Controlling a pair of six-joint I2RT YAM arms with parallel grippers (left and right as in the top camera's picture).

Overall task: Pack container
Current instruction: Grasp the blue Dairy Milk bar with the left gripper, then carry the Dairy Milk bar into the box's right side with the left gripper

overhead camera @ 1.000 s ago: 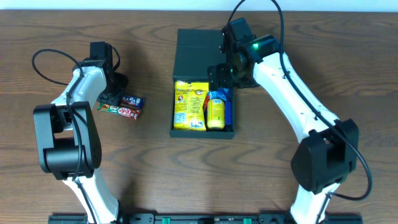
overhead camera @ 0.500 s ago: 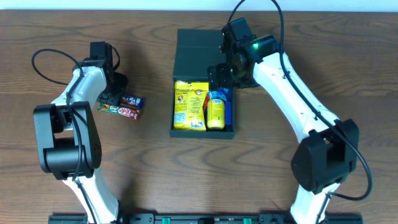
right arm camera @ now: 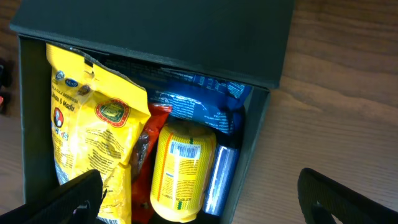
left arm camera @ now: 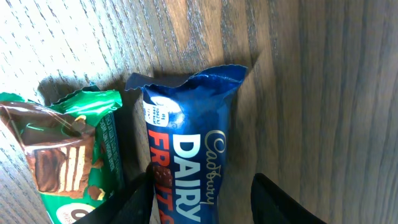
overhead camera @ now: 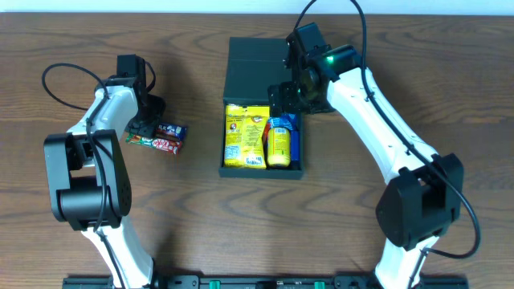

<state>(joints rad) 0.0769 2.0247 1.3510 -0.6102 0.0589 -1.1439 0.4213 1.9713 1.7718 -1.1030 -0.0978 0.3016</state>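
2 bars: blue bar (left arm camera: 186,155) beside green bar (left arm camera: 68,162) on counter (overhead camera: 241,225)
Left tool (left arm camera: 205,198): spread, straddling blue bar
Right tool (right arm camera: 202,199): spread wide above open box (overhead camera: 255,68)

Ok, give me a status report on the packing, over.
Left gripper open, fingers straddling blue Cadbury bar on table. Right gripper open over container, lid back, part packed. Nothing blocking; green wafer bar beside blue one.
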